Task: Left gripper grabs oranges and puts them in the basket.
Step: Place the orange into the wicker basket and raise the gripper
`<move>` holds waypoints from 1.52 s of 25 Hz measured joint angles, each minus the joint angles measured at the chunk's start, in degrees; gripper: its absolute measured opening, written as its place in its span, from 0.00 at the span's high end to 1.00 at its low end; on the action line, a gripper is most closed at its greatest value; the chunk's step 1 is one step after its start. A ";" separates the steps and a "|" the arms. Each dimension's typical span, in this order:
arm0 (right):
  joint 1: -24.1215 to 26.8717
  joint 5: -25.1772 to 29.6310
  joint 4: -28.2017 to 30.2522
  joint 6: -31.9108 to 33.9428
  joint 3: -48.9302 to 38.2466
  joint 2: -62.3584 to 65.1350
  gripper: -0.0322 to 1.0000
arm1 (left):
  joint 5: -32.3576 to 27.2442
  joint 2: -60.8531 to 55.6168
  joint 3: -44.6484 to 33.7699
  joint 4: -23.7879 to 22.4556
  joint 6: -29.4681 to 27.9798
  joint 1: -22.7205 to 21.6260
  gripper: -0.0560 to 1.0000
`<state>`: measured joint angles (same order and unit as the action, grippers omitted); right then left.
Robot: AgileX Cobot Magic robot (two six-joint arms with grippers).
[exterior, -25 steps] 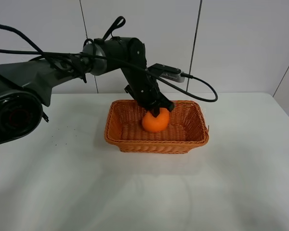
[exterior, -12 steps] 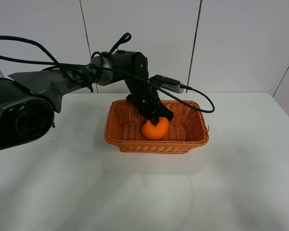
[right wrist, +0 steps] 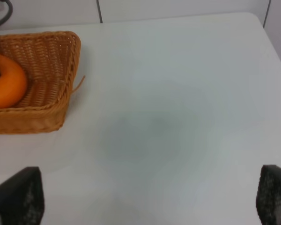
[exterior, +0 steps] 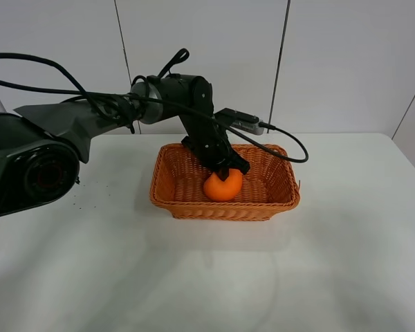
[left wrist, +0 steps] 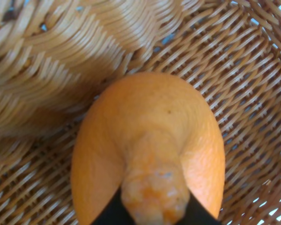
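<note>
Left gripper: you have it closed narrowly on the orange, with the fingers pinching its bumpy neck, lowered inside the basket.
Orange: it is low in the basket's middle and seems to rest on the weave, so you could probably release it.
Basket contents: only this orange.

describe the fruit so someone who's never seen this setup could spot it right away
On the white table sits one orange-brown wicker basket. Inside it is a single bright orange with a bumpy necked top, and the left gripper is shut on that neck. It is the only round, smooth thing in the basket.
</note>
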<state>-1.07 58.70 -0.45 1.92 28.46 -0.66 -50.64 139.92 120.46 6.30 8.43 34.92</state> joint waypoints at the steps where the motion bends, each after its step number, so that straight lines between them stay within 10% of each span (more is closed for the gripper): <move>1: 0.00 0.00 0.00 0.00 0.00 0.00 0.30 | -0.07 0.00 0.00 0.00 0.00 0.00 0.81; 14: 0.00 0.00 0.00 0.00 0.00 0.00 0.30 | -0.33 0.04 0.00 -1.71 0.00 0.00 0.17; 38: 0.00 0.00 0.00 0.00 0.00 0.00 0.30 | -4.64 -7.15 3.71 -7.14 -2.82 -0.06 0.14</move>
<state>-1.07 58.70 -0.45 1.92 28.46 -0.66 -55.28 132.77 124.17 -0.84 5.62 34.86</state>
